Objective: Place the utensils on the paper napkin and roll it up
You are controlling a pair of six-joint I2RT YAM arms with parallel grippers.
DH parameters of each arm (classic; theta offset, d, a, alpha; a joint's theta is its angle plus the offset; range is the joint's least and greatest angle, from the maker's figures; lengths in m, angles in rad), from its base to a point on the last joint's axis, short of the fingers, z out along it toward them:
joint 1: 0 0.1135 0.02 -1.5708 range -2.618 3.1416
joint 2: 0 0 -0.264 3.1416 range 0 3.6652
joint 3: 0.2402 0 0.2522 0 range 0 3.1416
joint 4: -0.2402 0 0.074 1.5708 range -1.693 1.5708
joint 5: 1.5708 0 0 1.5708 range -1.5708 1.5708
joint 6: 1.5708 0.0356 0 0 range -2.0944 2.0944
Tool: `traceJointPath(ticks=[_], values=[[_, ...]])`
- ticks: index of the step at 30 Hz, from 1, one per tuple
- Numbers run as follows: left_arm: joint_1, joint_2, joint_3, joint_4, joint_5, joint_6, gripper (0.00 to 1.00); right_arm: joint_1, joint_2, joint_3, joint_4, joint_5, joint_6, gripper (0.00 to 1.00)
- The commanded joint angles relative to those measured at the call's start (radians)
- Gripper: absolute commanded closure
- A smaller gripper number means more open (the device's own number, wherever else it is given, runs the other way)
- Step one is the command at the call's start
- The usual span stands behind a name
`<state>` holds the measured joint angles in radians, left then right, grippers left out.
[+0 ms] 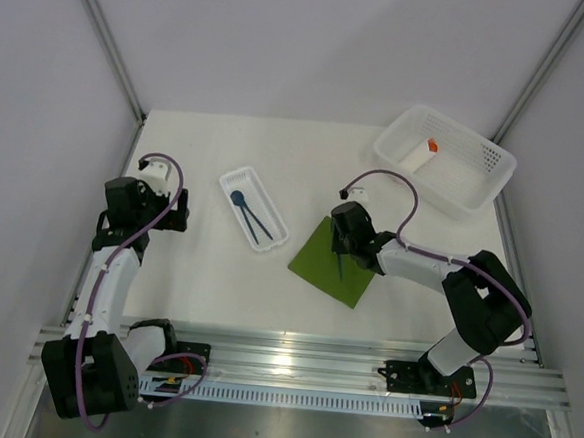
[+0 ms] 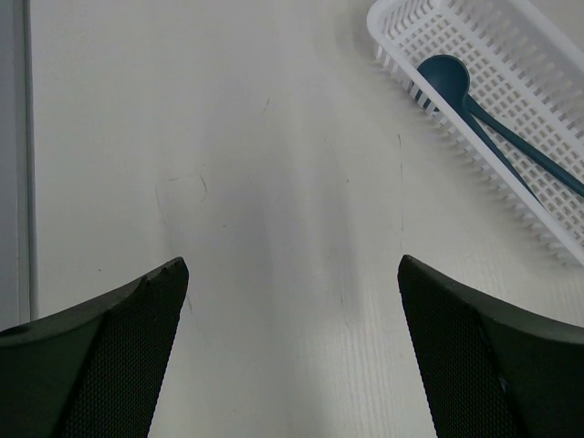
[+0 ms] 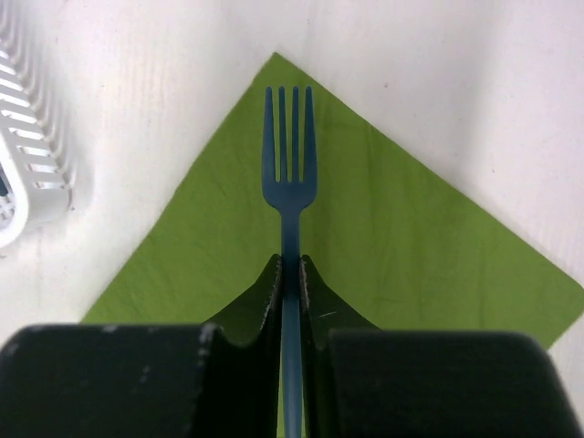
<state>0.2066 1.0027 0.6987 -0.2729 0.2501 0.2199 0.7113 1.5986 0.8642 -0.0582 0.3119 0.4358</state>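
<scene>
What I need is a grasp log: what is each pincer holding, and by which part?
The right pincer grips the dark blue plastic fork by its handle; the left pincer is open, empty.

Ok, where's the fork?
Look at the green napkin in the middle of the white table. The fork is over it, pinched in the right claw. It has four prongs; the spoon in the narrow tray has a round bowl.

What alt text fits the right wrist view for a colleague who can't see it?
The right hand is shut on the handle of a blue fork, tines pointing away, seen against a green paper napkin lying corner-first on the white table. Part of a white slotted tray shows at the left edge; whether the fork touches the napkin is unclear.
</scene>
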Motion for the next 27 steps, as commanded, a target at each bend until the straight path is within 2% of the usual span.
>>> traceJointPath(ticks=[1,24,26,27], values=[[0.010,0.000,0.004,0.006,0.018,0.019,0.00,0.001,0.030,0.024,0.078,-0.003,0.001,1.00],[0.010,0.005,0.001,0.004,0.018,0.022,0.00,-0.016,0.152,0.045,0.123,0.013,-0.045,1.00],[0.010,0.007,0.001,0.006,0.015,0.024,0.00,-0.016,0.149,0.039,0.121,0.015,-0.045,0.95],[0.010,0.007,0.001,0.006,0.015,0.024,0.01,-0.016,0.144,0.041,0.118,0.010,-0.043,0.89]])
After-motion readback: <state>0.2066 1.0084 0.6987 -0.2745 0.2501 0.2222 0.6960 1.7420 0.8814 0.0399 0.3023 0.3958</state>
